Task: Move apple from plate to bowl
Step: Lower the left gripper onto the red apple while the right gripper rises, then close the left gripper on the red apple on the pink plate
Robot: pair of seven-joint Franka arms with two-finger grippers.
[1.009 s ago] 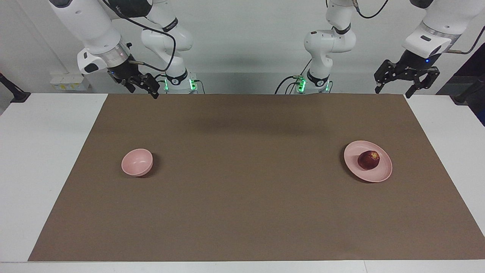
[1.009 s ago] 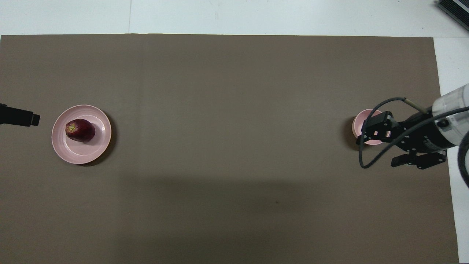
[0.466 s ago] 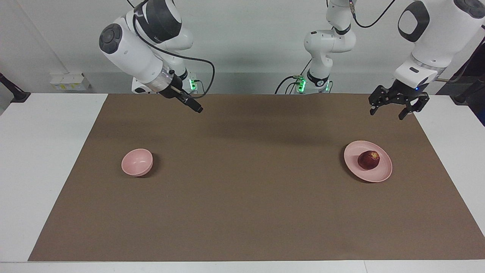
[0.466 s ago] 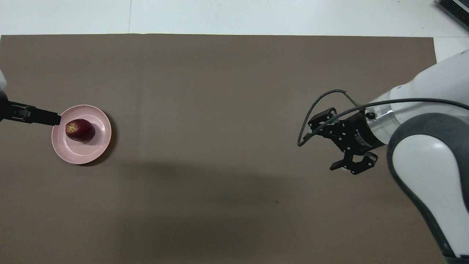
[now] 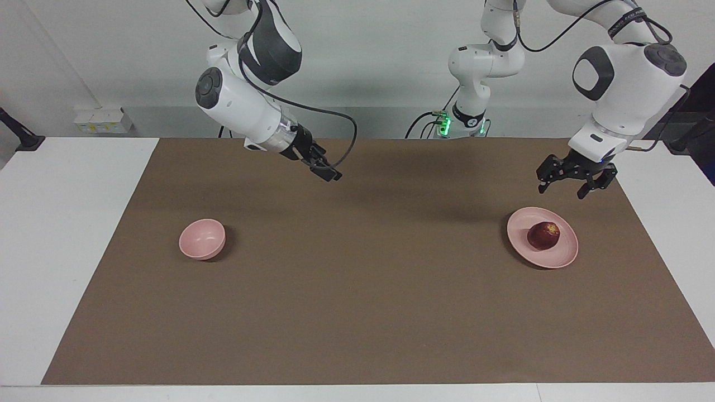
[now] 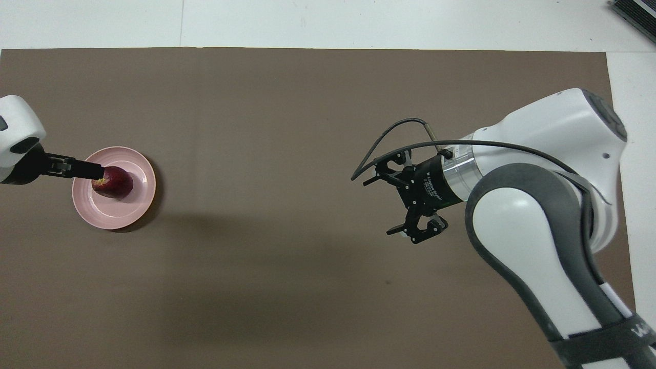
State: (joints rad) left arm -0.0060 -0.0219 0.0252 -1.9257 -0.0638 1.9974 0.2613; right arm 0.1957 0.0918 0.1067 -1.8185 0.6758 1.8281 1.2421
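Gripper jaws on the left gripper [image 5: 568, 186] stand wide apart and hold nothing; it hangs in the air over the plate, tilted down toward the apple [image 5: 543, 235]. From above its tip seems to cover the fruit, but the facing view shows clear air between them, so nothing is touched yet. The apple sits on the plate, a little off centre, toward the left arm's end of the desk. That is why this arm looks the one meant for the pick: it has the short reach, and its spread jaws look ready to straddle the fruit.

The bowl [image 5: 202, 239] stands well apart, toward the right arm's end of the brown mat [image 5: 357, 312], with nothing in it. The right gripper [image 5: 327, 169] hovers high over the mat's middle part, also open and with nothing in it, aimed toward the centre. I'd guess it is placed there for a handover, since bowl and plate lie so wide apart, though that is only my reading. The carry has not begun.
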